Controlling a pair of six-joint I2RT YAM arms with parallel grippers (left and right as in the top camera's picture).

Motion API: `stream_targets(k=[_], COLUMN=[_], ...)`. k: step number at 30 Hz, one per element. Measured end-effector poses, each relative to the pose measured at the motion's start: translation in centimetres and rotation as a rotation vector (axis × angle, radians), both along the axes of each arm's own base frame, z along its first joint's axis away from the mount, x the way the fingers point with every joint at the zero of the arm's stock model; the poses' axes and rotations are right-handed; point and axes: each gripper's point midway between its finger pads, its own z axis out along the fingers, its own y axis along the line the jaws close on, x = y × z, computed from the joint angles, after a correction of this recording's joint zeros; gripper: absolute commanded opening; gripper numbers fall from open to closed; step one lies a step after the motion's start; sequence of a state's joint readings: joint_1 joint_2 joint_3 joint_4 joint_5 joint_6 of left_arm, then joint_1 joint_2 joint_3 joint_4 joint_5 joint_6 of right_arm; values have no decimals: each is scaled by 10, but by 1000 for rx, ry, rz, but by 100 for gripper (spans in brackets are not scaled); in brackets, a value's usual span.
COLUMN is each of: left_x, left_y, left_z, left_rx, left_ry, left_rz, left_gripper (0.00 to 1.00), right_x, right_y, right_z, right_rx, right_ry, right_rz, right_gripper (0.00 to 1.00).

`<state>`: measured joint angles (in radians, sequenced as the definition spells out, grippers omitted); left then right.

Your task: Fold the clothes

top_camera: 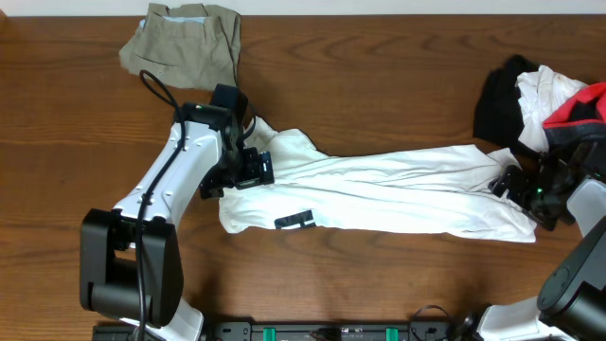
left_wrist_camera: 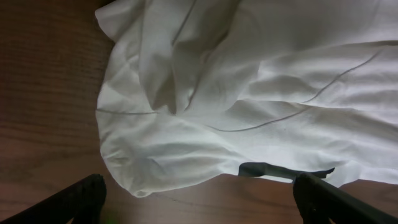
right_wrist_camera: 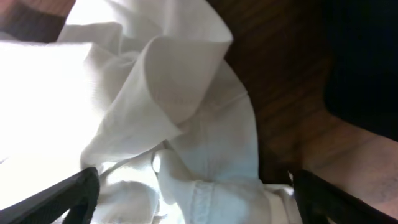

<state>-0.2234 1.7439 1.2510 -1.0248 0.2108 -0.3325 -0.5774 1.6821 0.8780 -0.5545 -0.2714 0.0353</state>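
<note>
A large white top (top_camera: 398,194) lies stretched in a long rumpled band across the table, with a black rectangular mark (top_camera: 294,221) near its left front edge. My left gripper (top_camera: 248,170) hangs open over the top's left end. In the left wrist view its jaws (left_wrist_camera: 199,205) stand wide over bare wood just short of the cloth's edge (left_wrist_camera: 143,186), and the black mark (left_wrist_camera: 273,169) shows near the right finger (left_wrist_camera: 336,202). My right gripper (top_camera: 519,187) is at the top's right end. Its open jaws (right_wrist_camera: 196,199) straddle bunched white fabric (right_wrist_camera: 205,180).
A khaki garment (top_camera: 185,40) lies crumpled at the back left. A pile of black (top_camera: 494,106), white (top_camera: 547,95) and red (top_camera: 582,106) clothes sits at the right edge, just behind my right arm. Bare wooden table (top_camera: 379,85) stretches between them.
</note>
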Motion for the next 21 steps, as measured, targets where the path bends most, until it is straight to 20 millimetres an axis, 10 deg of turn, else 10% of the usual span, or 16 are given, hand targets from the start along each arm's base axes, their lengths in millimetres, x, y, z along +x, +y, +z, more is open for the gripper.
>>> stream_targets(k=[12,16,21], left_x=[0,0,-1], left_y=[0,0,0], left_z=[0,0,0], left_rx=[0,0,1], left_ry=[0,0,4], left_rz=[0,0,0], left_gripper=[98,98,98], right_x=[4,0,-3], right_y=[35,44,50], right_z=[4,2,-2], right_rx=[158,196,232], right_ry=[-92,-88,-79], right_rz=[61,74,73], right_gripper=[77,31,12])
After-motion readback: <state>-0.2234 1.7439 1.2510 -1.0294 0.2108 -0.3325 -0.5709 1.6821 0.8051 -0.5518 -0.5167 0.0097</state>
